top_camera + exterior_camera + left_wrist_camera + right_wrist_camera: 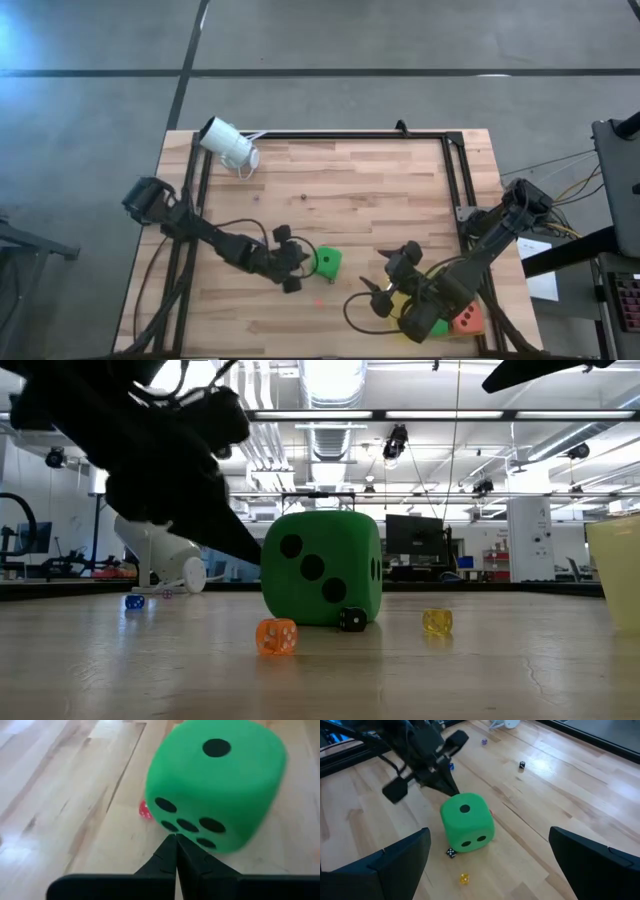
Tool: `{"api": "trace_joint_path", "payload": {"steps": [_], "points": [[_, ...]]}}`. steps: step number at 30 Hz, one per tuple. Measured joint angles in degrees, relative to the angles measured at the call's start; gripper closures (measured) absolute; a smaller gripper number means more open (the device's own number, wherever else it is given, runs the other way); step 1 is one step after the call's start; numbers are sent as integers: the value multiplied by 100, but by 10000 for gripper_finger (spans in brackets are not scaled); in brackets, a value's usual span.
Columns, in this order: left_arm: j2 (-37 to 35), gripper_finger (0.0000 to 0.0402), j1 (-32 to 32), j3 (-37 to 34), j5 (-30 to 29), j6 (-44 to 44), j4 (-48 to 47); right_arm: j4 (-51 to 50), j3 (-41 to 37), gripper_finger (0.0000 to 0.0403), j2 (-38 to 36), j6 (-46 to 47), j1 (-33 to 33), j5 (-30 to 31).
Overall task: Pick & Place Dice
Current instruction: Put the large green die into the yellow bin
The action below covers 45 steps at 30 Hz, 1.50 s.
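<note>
Wood-plank counter (350,180) w/ black frame round the edges, grey floor beyond; in low view a lab room behind w/ ceiling lights and monitors. White camera (228,144) lying near the far-left corner.

Green die (327,262) sitting on the counter, centre-front. One pip up, three pips facing the low cam, upright, not held. Second green die (437,326), orange-red die (467,320) and a yellow shape (402,301) bunched at the front-right corner, partly hidden under the right arm. Teal die not made out.

Left pincer (300,264) just beside the green die on its left, low over the counter. Fingers (176,852) pressed together to a point, tip right at the die's lower edge; touching or a hair apart, can't tell. Nothing gripped.

Right pincer (490,865) to the right of the green die, near the front-right cluster, aimed back toward it. Fingers (395,865) spread wide, nothing between them, well clear of the die.

Tiny dice scattered near the green one: orange (277,636), black (351,620), yellow (437,622), blue (134,602) farther back by the camera. Small red one (144,810) just beside the green die in left wrist view.
</note>
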Motion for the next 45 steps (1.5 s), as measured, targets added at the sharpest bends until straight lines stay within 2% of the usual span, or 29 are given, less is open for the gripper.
{"api": "trace_joint_path", "payload": {"steps": [4,8,16,23,29,36,45], "points": [[-437,396,-236,0,310,-170,-435,0,-2,3,0,-2,1,-2],[-599,396,-466,0,862,-54,-187,2,-2,3,0,-2,1,-2],[-398,396,-544,0,863,-32,272,31,-4,3,0,-3,1,-4],[190,396,-510,44,791,-9,938,46,-4,3,0,-25,1,-4],[619,396,-402,569,713,285,917,59,-11,3,0,-24,1,-4],[1034,396,-93,1120,709,422,185,87,-11,3,0,-24,1,-3],[1188,396,409,1281,710,772,53,92,-22,3,0,-28,-1,-2]]}}
